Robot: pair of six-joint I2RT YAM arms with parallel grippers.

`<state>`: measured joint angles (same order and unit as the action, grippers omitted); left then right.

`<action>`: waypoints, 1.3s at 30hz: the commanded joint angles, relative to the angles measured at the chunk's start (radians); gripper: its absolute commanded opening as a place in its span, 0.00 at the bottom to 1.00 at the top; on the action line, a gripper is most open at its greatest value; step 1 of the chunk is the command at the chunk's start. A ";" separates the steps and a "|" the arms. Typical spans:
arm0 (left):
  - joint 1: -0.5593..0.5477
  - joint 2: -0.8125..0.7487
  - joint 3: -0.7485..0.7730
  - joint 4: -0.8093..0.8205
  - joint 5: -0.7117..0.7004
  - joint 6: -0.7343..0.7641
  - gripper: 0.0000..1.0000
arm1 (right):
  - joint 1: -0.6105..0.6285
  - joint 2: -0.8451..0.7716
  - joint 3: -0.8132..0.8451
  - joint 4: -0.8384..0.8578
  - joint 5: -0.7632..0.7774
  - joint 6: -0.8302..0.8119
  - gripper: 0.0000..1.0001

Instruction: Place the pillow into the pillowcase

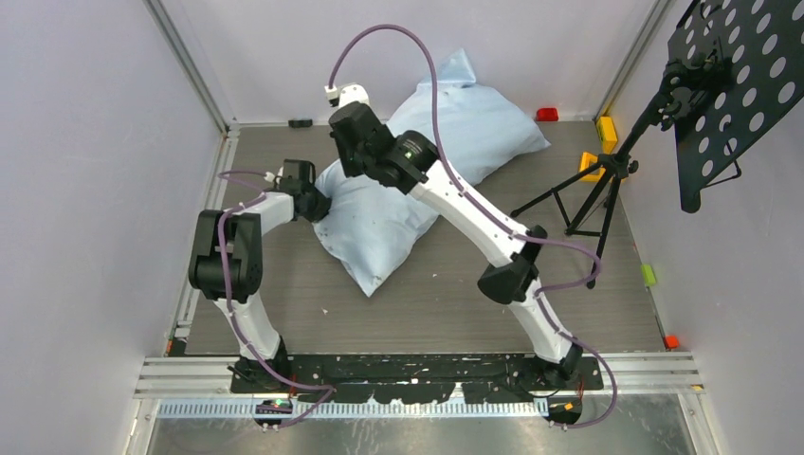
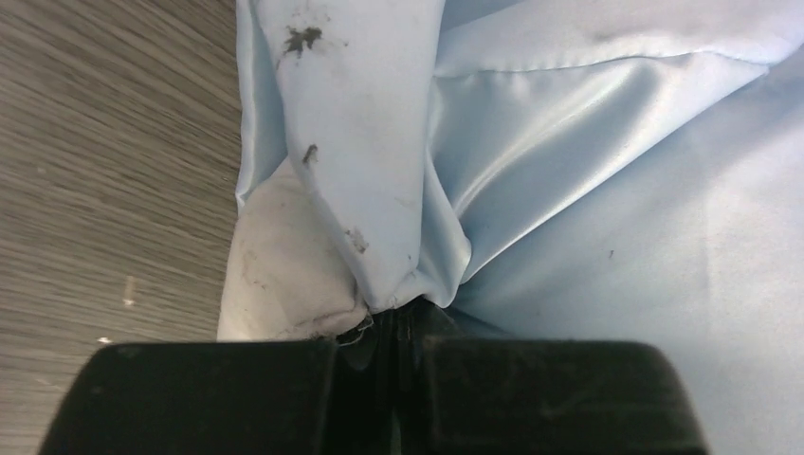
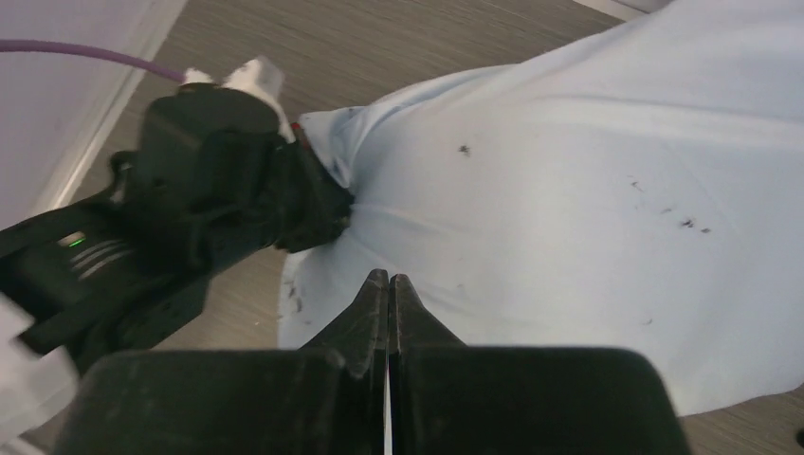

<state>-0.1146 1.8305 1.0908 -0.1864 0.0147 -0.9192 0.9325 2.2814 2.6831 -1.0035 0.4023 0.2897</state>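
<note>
The light blue pillowcase (image 1: 465,123) lies slantwise across the table, plump and smudged. In the left wrist view a white corner of the pillow (image 2: 284,275) shows at the cloth's open edge; the rest is hidden inside the pillowcase (image 2: 616,237). My left gripper (image 1: 320,204) (image 2: 398,318) is shut on a bunched fold of the pillowcase at its left edge. My right gripper (image 1: 353,161) (image 3: 390,281) hovers high over the pillowcase (image 3: 569,190), fingertips pressed together with nothing between them. The right wrist view shows the left gripper (image 3: 327,204) gripping the cloth.
A black tripod (image 1: 607,180) carrying a perforated black panel (image 1: 740,85) stands at the right. Small red (image 1: 547,114) and yellow (image 1: 607,128) blocks sit along the back right edge; green (image 1: 648,275) and orange (image 1: 671,341) ones lie by the right rail.
</note>
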 commanded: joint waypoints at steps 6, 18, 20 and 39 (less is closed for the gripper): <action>-0.037 -0.022 -0.062 -0.135 0.029 0.011 0.00 | 0.048 -0.276 -0.419 0.062 0.177 0.003 0.38; -0.018 -0.046 -0.004 -0.213 0.015 0.047 0.00 | 0.001 -0.381 -0.855 0.240 0.192 0.051 0.73; -0.018 -0.054 -0.005 -0.217 0.019 0.049 0.00 | -0.046 -0.366 -0.900 0.305 0.095 0.075 0.71; -0.016 -0.029 -0.037 -0.192 0.043 0.028 0.00 | 0.029 -0.261 -0.328 0.025 0.226 -0.028 0.00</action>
<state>-0.1307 1.7760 1.0782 -0.2863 0.1059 -0.9123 0.9733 2.1056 2.3821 -1.0630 0.5541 0.2584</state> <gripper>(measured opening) 0.009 0.036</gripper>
